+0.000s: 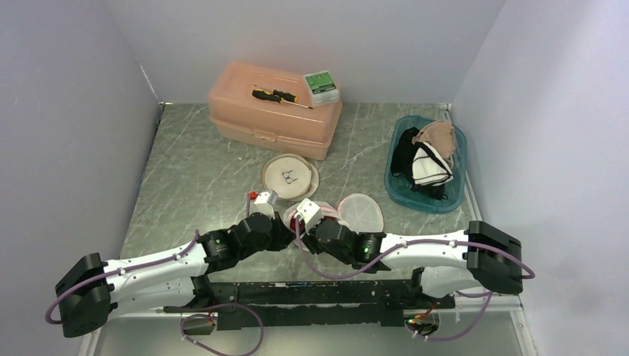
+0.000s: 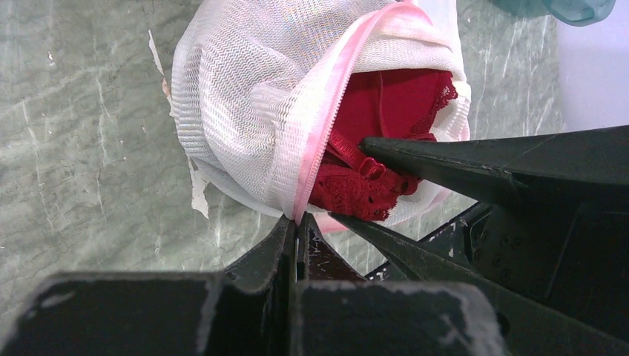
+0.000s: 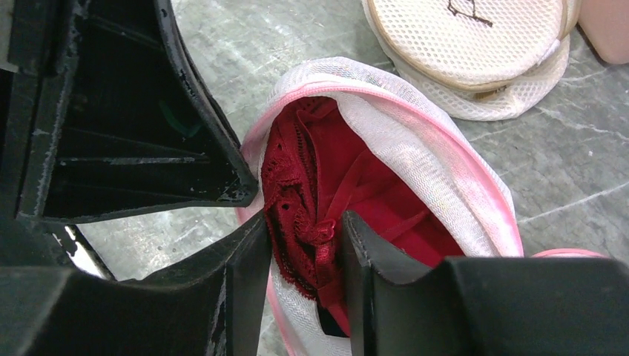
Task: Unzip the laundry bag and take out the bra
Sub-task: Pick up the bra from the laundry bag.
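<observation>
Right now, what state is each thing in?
laundry bag: unzipped, mouth open
bra: inside bag, showing at mouth
left gripper: shut on bag's zipper edge
right gripper: fingers astride bra, grip unclear
toolbox: lid closed

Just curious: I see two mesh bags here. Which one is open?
The pink-trimmed laundry bag, its red bra showing; the beige-rimmed bag beyond it lies flat and shut.

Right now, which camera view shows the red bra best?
The right wrist view: the red bra lies open to sight inside the unzipped laundry bag, with the right gripper astride its lace. The left wrist view shows only part of it, partly behind the right gripper. In the top view it is almost wholly hidden.
</observation>
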`<act>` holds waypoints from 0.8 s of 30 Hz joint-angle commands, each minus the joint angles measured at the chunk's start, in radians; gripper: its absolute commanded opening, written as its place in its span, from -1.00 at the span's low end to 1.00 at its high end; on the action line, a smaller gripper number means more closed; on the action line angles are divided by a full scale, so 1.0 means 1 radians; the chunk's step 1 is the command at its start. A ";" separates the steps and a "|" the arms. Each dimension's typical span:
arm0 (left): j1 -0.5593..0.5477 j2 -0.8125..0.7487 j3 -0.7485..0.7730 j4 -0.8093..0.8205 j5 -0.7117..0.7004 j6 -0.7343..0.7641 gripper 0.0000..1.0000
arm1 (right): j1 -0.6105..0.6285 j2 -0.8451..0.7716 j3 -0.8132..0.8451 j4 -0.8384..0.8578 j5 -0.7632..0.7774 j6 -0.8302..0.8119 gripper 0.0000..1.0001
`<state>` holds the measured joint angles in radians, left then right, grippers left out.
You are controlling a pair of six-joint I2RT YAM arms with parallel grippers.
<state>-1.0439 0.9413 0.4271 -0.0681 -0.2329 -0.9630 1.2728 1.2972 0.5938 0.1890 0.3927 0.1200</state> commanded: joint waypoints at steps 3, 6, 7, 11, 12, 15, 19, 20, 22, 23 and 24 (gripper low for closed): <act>0.002 -0.009 -0.002 0.024 0.008 0.001 -0.95 | -0.023 -0.049 0.002 0.057 -0.005 0.044 -0.11; 0.002 -0.007 -0.012 0.026 0.004 -0.008 -0.95 | -0.034 -0.058 -0.005 0.056 -0.014 0.057 -0.07; 0.001 -0.007 -0.017 0.030 0.006 -0.009 -0.95 | -0.036 -0.060 -0.008 0.056 -0.015 0.059 -0.08; 0.002 -0.001 -0.026 0.036 0.014 -0.015 -0.95 | -0.050 -0.068 -0.013 0.064 -0.032 0.072 -0.08; 0.002 0.000 -0.030 0.037 0.015 -0.019 -0.95 | -0.052 -0.066 -0.012 0.061 -0.036 0.075 -0.08; 0.002 0.000 -0.039 0.043 0.020 -0.022 -0.95 | -0.055 -0.059 -0.006 0.058 -0.044 0.080 -0.09; 0.002 -0.004 -0.044 0.043 0.023 -0.023 -0.95 | -0.056 -0.050 -0.004 0.060 -0.050 0.084 -0.03; 0.002 -0.006 -0.044 0.042 0.022 -0.022 -0.95 | -0.057 -0.050 -0.006 0.065 -0.055 0.085 0.01; 0.001 -0.007 -0.044 0.038 0.022 -0.022 -0.95 | -0.057 -0.050 -0.008 0.071 -0.060 0.092 0.06; 0.002 -0.006 -0.045 0.038 0.023 -0.021 -0.95 | -0.058 -0.049 -0.004 0.071 -0.062 0.097 0.09; 0.002 -0.006 -0.045 0.039 0.023 -0.020 -0.95 | -0.059 -0.049 -0.001 0.071 -0.066 0.103 0.12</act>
<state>-1.0439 0.9417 0.3889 -0.0559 -0.2241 -0.9745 1.2194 1.2545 0.5835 0.2054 0.3443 0.1951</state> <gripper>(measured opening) 0.036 0.539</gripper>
